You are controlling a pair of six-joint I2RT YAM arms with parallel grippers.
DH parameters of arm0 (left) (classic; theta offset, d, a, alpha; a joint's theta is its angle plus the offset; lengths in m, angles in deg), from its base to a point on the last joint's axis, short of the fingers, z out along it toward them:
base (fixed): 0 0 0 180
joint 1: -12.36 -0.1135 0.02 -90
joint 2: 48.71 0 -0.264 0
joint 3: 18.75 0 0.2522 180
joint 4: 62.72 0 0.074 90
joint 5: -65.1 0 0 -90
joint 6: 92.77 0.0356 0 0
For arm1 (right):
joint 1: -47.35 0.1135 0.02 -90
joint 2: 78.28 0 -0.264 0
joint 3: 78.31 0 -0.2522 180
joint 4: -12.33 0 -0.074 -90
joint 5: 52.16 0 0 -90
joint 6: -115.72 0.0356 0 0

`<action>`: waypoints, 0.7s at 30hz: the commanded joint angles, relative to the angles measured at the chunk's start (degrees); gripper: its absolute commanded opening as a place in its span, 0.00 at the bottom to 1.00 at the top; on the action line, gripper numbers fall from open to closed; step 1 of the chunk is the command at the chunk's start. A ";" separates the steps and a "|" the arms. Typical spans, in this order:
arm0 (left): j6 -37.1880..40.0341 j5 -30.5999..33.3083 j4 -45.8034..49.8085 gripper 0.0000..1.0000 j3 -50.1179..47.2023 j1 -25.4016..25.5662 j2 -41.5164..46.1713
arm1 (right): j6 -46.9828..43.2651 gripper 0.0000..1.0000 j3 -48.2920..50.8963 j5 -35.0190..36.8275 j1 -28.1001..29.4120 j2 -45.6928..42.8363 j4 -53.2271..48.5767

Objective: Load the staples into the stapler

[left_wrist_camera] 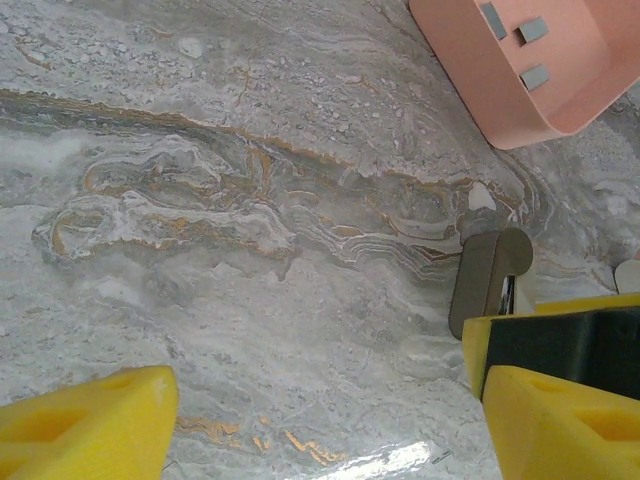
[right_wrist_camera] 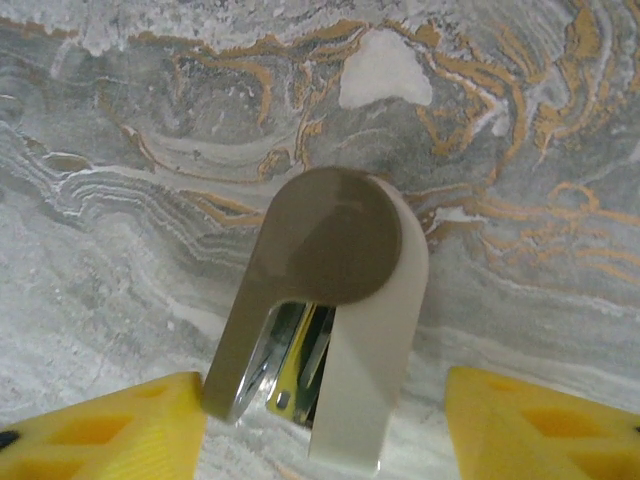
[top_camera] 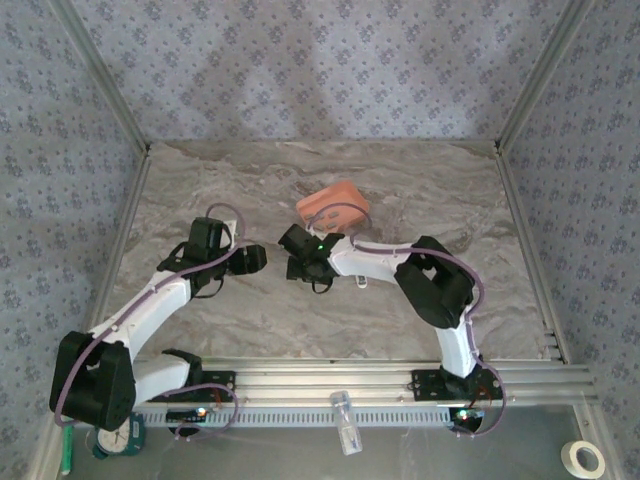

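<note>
Lilac-grey wallpaper with a small floral print closes the cell on three sides, framed by bare aluminium rails. Below it we see a polished, marble-patterned tabletop [top_camera: 200, 180] veined in grey, white and ochre. Toward the back sits a salmon-pink plastic tray [top_camera: 332, 205] with rounded corners and smooth matt walls. From the left wrist we find three short, flat, dark-grey metallic strips, the staples [left_wrist_camera: 531, 30], lying apart from one another on the tray floor.

The stapler [right_wrist_camera: 340, 240] is small and glossy, with a taupe arm ending in a round disc and a cream arm with a curved back. It rests on the tabletop near the tray but outside it. Its two arms are spread at the end nearest the right wrist camera, and between them we see bright metal and a yellow strip.

The right gripper [right_wrist_camera: 320, 388] stands open, its wedge-shaped yellow foam fingers on either side of the stapler. One finger sits right at the taupe arm's edge, though we cannot tell whether it touches. The other is clearly apart from the cream arm.

The left gripper [left_wrist_camera: 325, 385] is spread wide over bare marble, holding nothing, with the stapler beyond one of its fingers. From above, we see the two grippers facing each other just in front of the tray, close but apart.
</note>
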 commanded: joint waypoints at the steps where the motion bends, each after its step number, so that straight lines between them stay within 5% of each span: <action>1: -0.24 0.87 -0.40 0.79 -0.39 -0.51 1.05 | -1.78 0.58 -1.43 1.47 -0.67 1.29 -1.11; 12: 0.46 -0.46 -0.48 0.79 -0.44 -0.57 2.12 | -6.91 0.35 5.26 5.11 0.18 -3.86 5.30; 21: -0.05 -12.90 -9.56 0.79 -3.26 -0.61 7.49 | -17.61 0.32 23.14 5.26 1.50 -18.21 27.05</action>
